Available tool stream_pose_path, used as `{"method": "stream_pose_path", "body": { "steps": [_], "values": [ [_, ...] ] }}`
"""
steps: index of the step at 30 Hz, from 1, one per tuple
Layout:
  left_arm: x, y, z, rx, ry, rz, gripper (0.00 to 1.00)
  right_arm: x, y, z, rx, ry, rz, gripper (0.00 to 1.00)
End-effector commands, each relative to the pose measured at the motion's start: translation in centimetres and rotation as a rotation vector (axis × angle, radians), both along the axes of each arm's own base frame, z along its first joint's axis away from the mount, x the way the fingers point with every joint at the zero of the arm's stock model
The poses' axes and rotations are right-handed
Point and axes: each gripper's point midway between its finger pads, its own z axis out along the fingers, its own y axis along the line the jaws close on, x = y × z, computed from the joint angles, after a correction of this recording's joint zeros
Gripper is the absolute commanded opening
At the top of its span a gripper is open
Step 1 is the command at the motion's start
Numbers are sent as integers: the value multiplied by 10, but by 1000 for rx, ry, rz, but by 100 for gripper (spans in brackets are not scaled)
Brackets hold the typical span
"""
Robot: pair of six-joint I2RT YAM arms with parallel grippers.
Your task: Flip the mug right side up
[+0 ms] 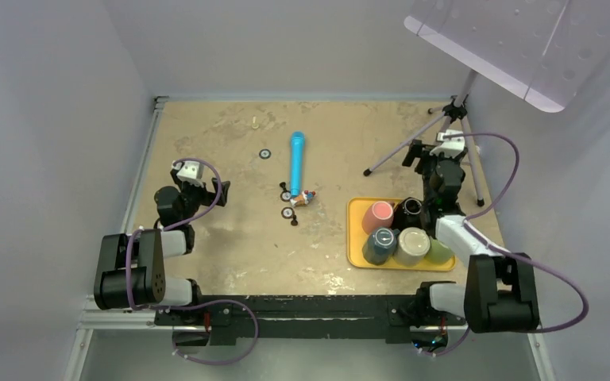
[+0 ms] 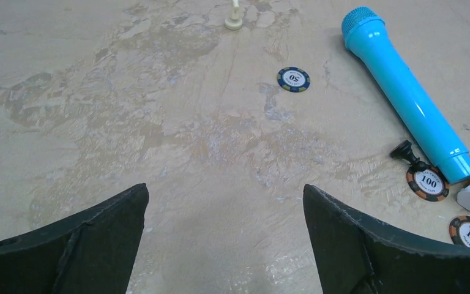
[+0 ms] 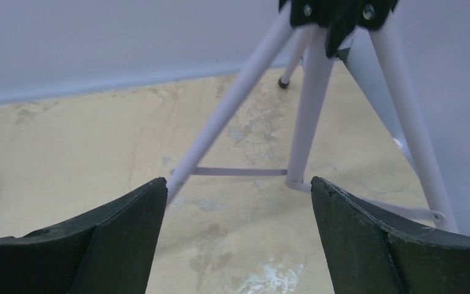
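Observation:
Several mugs stand close together on a yellow tray (image 1: 354, 232) at the right: pink (image 1: 378, 216), black (image 1: 407, 213), dark blue (image 1: 380, 244), cream (image 1: 412, 246) and green (image 1: 439, 252). From above I cannot tell for sure which are upside down. No mug shows in either wrist view. My left gripper (image 1: 216, 190) is open and empty over bare table at the left (image 2: 223, 190). My right gripper (image 1: 415, 155) is open and empty beyond the tray, facing the tripod legs (image 3: 237, 181).
A white tripod (image 1: 421, 143) stands behind the tray, its legs close ahead of the right gripper (image 3: 309, 116). A blue toy microphone (image 1: 295, 163) (image 2: 407, 92), poker chips (image 2: 294, 79) and small pieces (image 1: 298, 200) lie mid-table. Walls enclose the table.

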Motion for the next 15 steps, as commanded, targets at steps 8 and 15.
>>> {"method": "stream_pose_path", "body": {
  "steps": [8, 15],
  "values": [
    [5, -1, 32, 23, -112, -17, 100, -23, 81, 20, 112, 421, 130, 86],
    [-3, -15, 75, -15, 77, -111, 100, -65, 100, -21, 179, 713, 92, 75]
  ]
}}
